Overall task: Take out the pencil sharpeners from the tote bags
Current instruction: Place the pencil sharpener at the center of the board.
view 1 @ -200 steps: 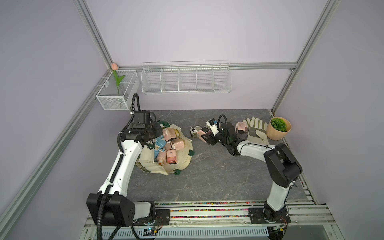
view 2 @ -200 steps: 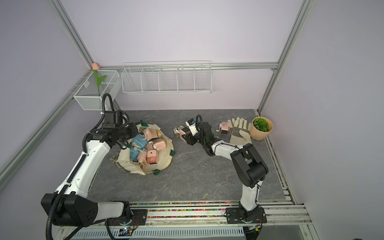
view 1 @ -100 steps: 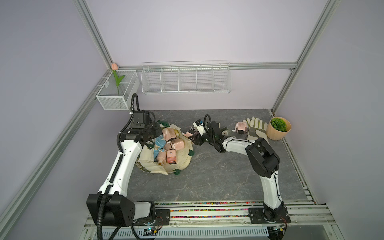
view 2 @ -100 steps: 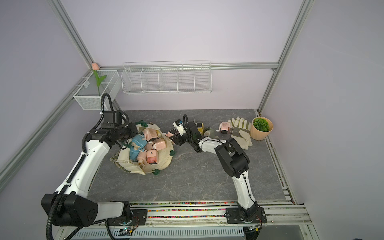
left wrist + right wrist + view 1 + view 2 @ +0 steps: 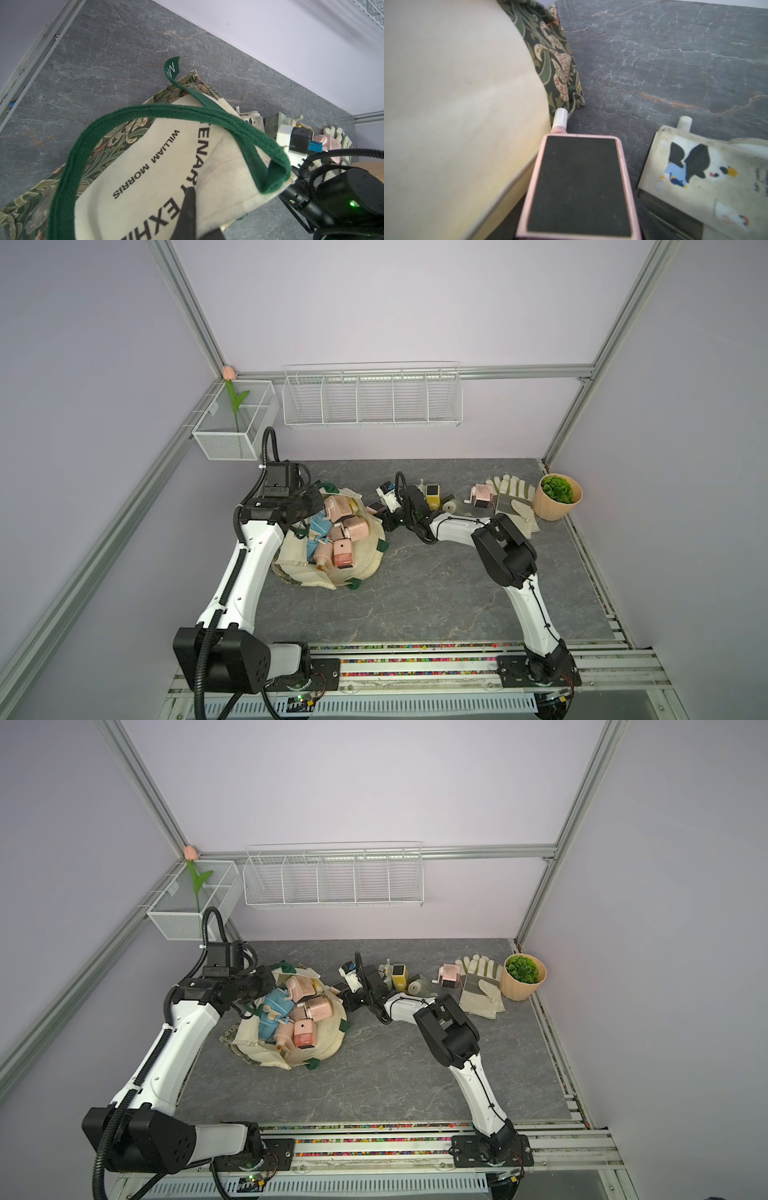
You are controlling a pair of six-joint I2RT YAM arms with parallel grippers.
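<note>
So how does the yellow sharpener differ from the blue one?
The yellow sharpener shows a dark square window; none shows on the blue sharpener. The yellow sharpener sits out on the table, while the blue sharpener lies in the tote bag among pink sharpeners. Both are boxy plastic.

In both top views the right gripper [image 5: 383, 517] is tucked under its own wrist beside the tote [image 5: 365, 560], so its jaws cannot be read. In the right wrist view the pink sharpener [image 5: 579, 187] and the cream sharpener [image 5: 708, 176] both run past the picture's edge, and the tote's canvas is blurred
</note>
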